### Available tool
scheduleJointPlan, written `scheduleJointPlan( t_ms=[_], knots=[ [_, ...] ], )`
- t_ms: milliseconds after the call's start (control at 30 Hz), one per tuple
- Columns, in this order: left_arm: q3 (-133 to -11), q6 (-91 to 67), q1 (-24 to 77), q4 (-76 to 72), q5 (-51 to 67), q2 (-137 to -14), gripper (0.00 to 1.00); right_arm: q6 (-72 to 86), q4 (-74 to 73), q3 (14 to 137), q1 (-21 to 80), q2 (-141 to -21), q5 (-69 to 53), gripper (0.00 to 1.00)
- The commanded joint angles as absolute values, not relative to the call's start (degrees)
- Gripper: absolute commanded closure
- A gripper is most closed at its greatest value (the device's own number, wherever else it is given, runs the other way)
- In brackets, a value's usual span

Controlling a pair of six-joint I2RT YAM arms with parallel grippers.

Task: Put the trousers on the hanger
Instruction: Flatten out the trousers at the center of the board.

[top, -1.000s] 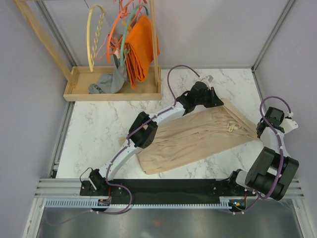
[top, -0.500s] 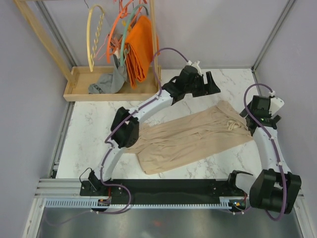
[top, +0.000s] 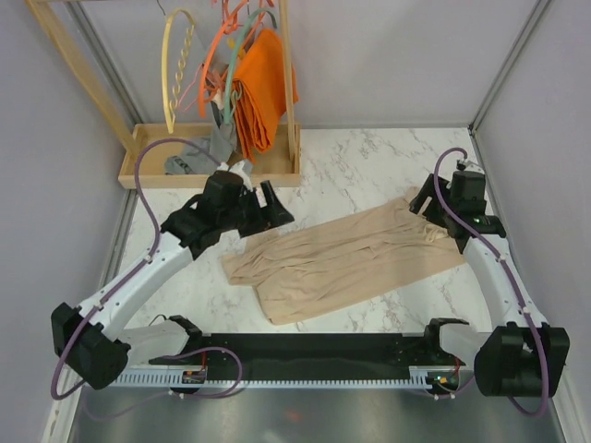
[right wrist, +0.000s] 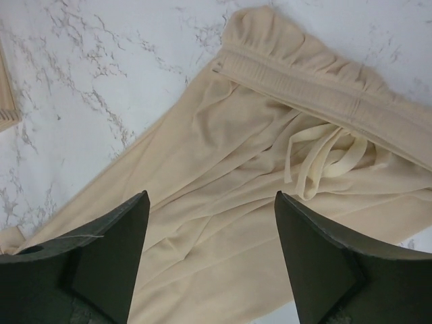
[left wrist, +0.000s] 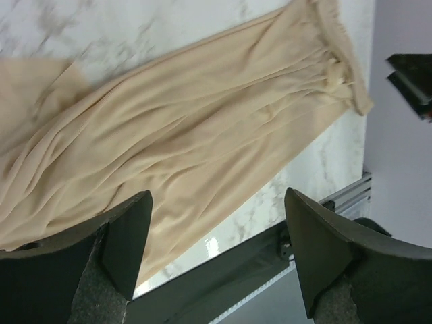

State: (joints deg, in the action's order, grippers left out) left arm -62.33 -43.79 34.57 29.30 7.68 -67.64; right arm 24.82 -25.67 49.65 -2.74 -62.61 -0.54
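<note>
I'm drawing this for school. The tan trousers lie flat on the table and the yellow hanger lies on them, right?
No. The trousers lie flat on the table, but the yellow hanger is up in the wooden rack; the top view shows it.

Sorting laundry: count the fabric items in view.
3. The trousers lie flat on the table; the orange cloth hangs on the rack; the grey garment sits in the rack's tray. More may hide behind the orange cloth.

White marble-patterned counter (top: 369,166) bearing beige trousers (top: 351,258), spread flat on a diagonal, drawstring waistband toward the right; a shallow wooden tray (top: 288,175) occupies the far left corner.
</note>
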Motion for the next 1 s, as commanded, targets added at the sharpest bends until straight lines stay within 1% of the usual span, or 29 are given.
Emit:
scheduleJointPlan(
  t_ms=[0,67,100,167,200,333,367,433,500,533,600,667,800,967],
  knots=[
    [-56.17,-46.67,32.00,34.10,9.40,-57.88,0.14,26.27,-21.63,51.93,-1.67,-66.79,-0.89,0.19],
    [-53.80,-47.37,31.03,35.68,9.32,-54.86,0.14,26.98,-18.74,53.08,-0.27,-70.74,2.00,0.24],
    [-52.66,-47.63,30.94,35.86,9.75,-52.93,0.14,27.16,-18.46,55.00,-0.26,-74.41,6.98,0.27],
    [-52.38,-47.29,30.76,35.95,10.63,-52.30,0.14,27.95,-18.37,57.29,2.28,-78.73,10.71,0.30],
    [-52.64,-46.76,30.67,36.21,10.98,-52.56,0.14,28.38,-18.28,59.74,2.72,-83.10,13.68,0.32],
    [-53.88,-44.83,30.59,39.54,9.33,-54.22,0.14,28.13,-19.85,67.57,5.71,-93.41,21.61,0.32],
    [-53.96,-45.00,30.59,42.60,9.32,-54.40,0.14,28.21,-20.39,69.24,6.76,-95.08,23.54,0.32],
    [-53.53,-44.65,30.59,43.94,11.76,-54.84,0.16,28.21,-22.57,73.90,7.56,-99.48,28.97,0.32],
    [-53.09,-44.56,30.59,47.18,12.39,-55.11,0.18,28.48,-25.21,78.37,7.73,-103.86,30.58,0.32],
    [-53.00,-44.13,30.50,48.50,13.26,-55.19,0.19,28.91,-28.79,79.96,7.82,-105.10,31.98,0.32],
    [-52.39,-43.51,30.50,50.35,14.50,-54.76,0.22,29.18,-30.75,82.25,8.61,-107.56,34.26,0.32],
    [-51.42,-43.51,30.50,51.59,14.41,-53.88,0.22,29.62,-31.90,83.05,9.92,-108.89,37.95,0.34],
    [-50.63,-43.59,30.41,53.35,14.68,-52.65,0.22,29.62,-35.06,88.40,10.28,-114.33,38.14,0.36],
    [-51.50,-40.96,29.53,54.31,14.94,-55.01,0.22,30.14,-37.00,91.05,10.63,-117.95,39.11,0.39]
  ],
)
